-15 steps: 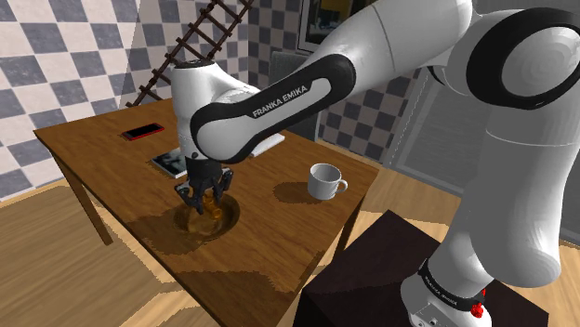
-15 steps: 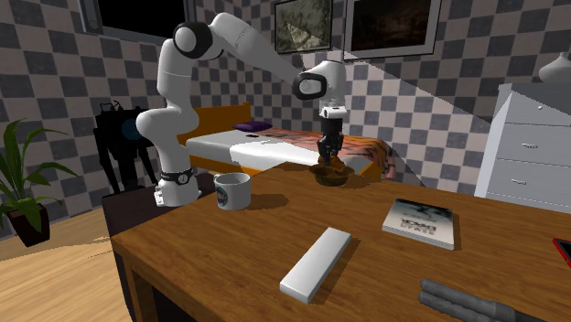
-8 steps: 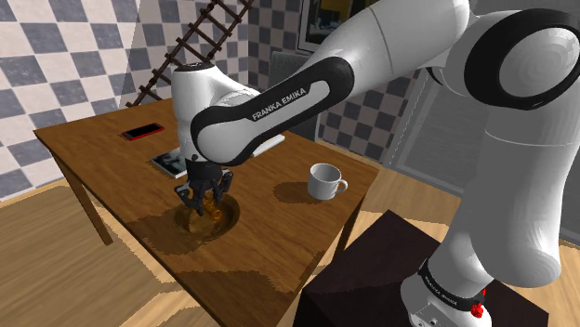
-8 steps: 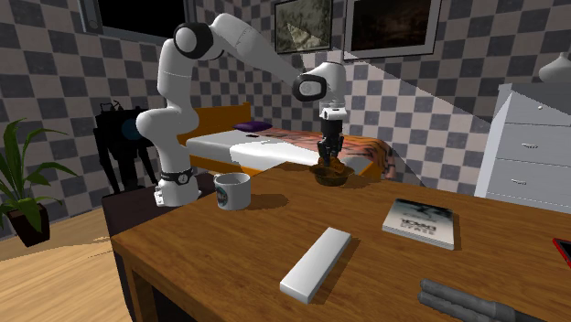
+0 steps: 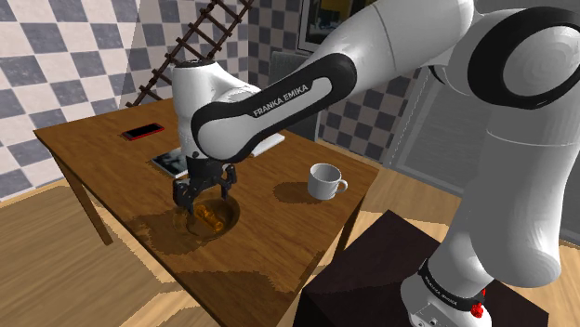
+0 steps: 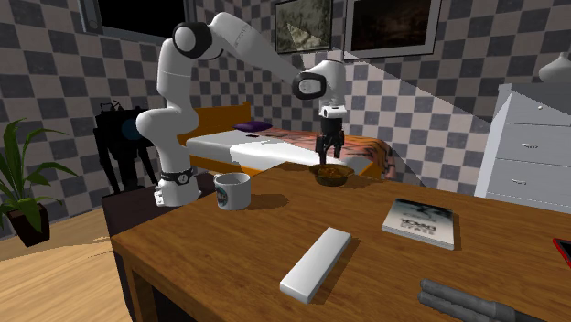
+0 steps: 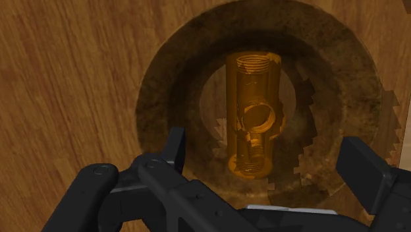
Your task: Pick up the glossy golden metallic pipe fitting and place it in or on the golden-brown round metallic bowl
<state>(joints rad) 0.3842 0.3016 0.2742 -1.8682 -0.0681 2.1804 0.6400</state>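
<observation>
The golden pipe fitting [image 7: 253, 112] lies on its side in the brown round bowl [image 7: 164, 79], its threaded ends and side port showing. My gripper [image 7: 267, 161] hangs open just above it, fingers apart on either side and touching nothing. From the shoulder camera the fitting [image 5: 212, 217] rests in the bowl [image 5: 228, 223] on the wooden table, with the gripper [image 5: 202, 190] right over it. The second exterior camera has the gripper [image 6: 329, 152] above the bowl [image 6: 330, 174] at the table's far edge.
A white mug [image 5: 324, 181] stands to the shoulder view's right of the bowl. A book [image 5: 173, 161] and a red-edged phone [image 5: 142, 132] lie beyond the gripper. In the second exterior view a white flat bar [image 6: 317, 262] and a book [image 6: 421, 222] lie nearer.
The fingers have spread apart and let go of the fitting, which now lies in the bowl. The hand has risen a little above the bowl.
</observation>
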